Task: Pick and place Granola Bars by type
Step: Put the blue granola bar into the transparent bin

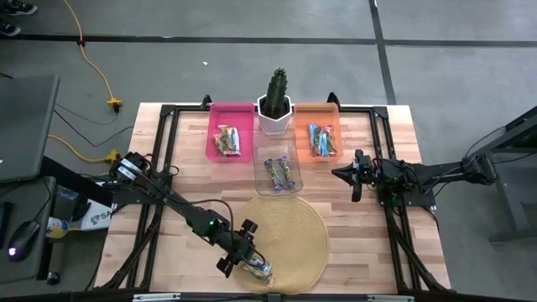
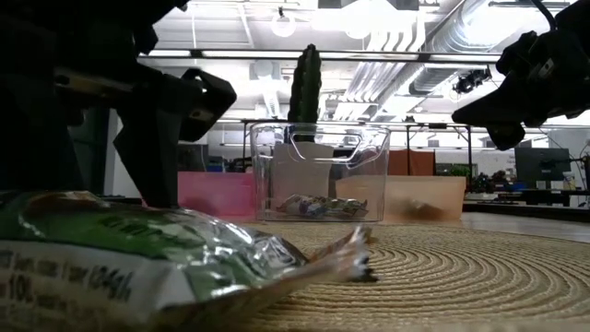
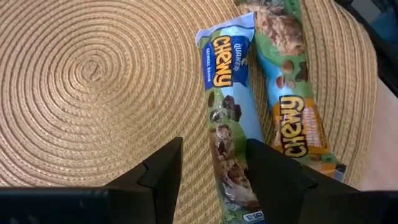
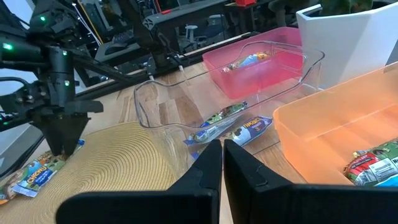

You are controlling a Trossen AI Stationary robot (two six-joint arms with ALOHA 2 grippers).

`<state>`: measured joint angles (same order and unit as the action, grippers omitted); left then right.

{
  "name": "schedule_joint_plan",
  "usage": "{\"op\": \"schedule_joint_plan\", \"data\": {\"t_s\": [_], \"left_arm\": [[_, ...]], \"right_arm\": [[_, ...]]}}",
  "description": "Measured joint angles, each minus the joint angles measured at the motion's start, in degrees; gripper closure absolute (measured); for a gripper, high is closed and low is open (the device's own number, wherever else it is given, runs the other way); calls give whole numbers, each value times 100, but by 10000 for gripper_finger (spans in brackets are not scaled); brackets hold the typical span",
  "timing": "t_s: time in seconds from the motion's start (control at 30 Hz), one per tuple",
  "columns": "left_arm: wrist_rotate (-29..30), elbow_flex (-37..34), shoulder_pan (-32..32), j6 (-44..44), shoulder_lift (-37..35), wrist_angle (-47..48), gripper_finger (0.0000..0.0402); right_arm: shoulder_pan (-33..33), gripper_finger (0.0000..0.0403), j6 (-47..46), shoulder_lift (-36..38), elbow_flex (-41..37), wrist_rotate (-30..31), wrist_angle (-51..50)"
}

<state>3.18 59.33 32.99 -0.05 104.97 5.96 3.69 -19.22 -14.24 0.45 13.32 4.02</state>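
Observation:
Two granola bars lie side by side on the round woven mat point(image 1: 289, 235), near its front edge: a blue-wrapped one point(image 3: 229, 106) and a green-and-brown one point(image 3: 292, 93); they show together in the high view point(image 1: 258, 270). My left gripper point(image 3: 214, 152) is open and low over the mat, its fingers standing on either side of the blue bar's near end. My right gripper point(image 4: 222, 163) is shut and hovers above the table to the right of the clear bin point(image 1: 278, 168). More bars lie in the pink bin point(image 1: 231, 132), the clear bin and the orange bin point(image 1: 320, 136).
A cactus in a white pot point(image 1: 274, 107) stands between the pink and orange bins at the table's far side. In the low view a bar's crinkled wrapper point(image 2: 138, 267) fills the foreground. Bare wood lies left and right of the mat.

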Motion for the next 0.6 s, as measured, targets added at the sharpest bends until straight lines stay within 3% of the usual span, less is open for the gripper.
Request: {"op": "schedule_joint_plan", "data": {"t_s": [0.6], "left_arm": [[-330, 0, 0, -92, 4, 13, 228]], "right_arm": [[0, 402, 0, 0, 1, 0, 2]]}}
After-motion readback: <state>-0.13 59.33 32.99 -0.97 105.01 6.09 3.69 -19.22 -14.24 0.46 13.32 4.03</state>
